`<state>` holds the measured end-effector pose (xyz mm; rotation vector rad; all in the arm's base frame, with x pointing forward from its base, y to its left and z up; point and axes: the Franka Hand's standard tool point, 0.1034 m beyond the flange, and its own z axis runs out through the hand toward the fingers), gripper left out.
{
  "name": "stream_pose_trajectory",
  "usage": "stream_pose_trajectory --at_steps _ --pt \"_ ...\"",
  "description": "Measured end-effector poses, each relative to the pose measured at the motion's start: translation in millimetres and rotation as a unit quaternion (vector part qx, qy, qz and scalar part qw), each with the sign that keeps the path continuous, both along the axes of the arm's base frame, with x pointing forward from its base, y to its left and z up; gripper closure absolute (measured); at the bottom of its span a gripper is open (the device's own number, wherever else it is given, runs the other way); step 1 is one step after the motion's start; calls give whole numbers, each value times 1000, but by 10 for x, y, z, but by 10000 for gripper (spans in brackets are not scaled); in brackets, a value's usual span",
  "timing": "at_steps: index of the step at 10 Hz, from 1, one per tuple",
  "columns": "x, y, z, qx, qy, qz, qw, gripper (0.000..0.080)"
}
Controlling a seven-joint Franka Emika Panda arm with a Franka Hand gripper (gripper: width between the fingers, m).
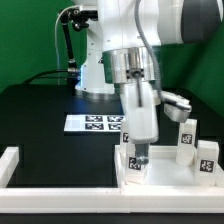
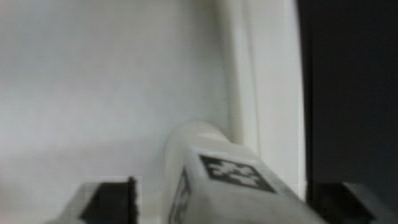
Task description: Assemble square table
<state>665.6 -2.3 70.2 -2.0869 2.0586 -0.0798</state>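
Note:
The white square table slab lies at the exterior view's right, close to the front rail. My gripper stands upright over its near-left corner, shut on a white tagged leg block. In the wrist view the leg points down at the slab's flat surface, beside its raised rim, with dark fingers on either side. Whether the leg's tip touches the slab is hidden. Two more leg blocks stand upright at the slab's right side.
The marker board lies flat on the black table behind the slab. A long white rail with an upturned end runs along the front. The robot base stands at the back.

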Motion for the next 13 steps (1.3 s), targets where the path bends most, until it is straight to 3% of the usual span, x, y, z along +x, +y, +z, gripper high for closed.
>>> stream_pose_trajectory --at_steps 1,4,5,7,8,9,10,11,12,13 --pt "18 28 28 -16 -5 92 996 187" --pt "19 14 20 -40 -20 208 977 156" --pt "0 22 15 -52 -16 278 959 151" --pt "-13 26 -26 -78 8 472 878 150" --pt "-15 24 -81 -73 13 507 859 150" --pt "9 18 -69 -76 10 496 865 150" --pt "7 19 -72 -75 12 484 872 262" --pt "5 16 -75 -75 12 483 872 262" --pt "1 8 -80 -74 13 479 874 499" --pt "-21 -39 -96 -70 23 433 899 499"
